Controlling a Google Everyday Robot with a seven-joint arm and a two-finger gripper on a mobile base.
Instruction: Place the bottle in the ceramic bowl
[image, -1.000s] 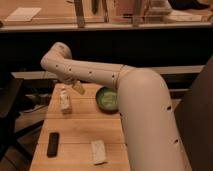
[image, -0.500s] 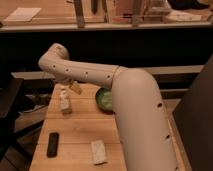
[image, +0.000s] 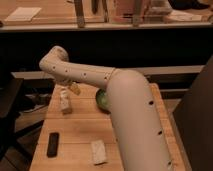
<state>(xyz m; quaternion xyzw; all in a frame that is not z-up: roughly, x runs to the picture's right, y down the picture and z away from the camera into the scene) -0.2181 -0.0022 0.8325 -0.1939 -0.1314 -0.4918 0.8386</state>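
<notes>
Tool (image: 73, 89) of mine hangs low over the far left part of the wooden surface (image: 75, 127). It sits at the end of my white arm (image: 100, 77), which reaches in from the near right, bends high above the far left corner and turns down. Its jaws stand apart and I hold nothing; only one pale yellowish finger shows clearly, pointing toward the middle of the surface.

The bottle (image: 65, 103) stands upright on the surface just below and a little left of the tool, close to the left edge. Whether the tool touches its top I cannot tell. The ceramic bowl (image: 101, 99), green, sits in the far half toward the middle, apart from the bottle. My arm covers most of it, so only its left side shows.

Near the near left corner lies a flat dark rectangular object (image: 52, 144). A white rectangular packet (image: 98, 151) lies by the near edge, about midway along it, just beside my arm.
</notes>
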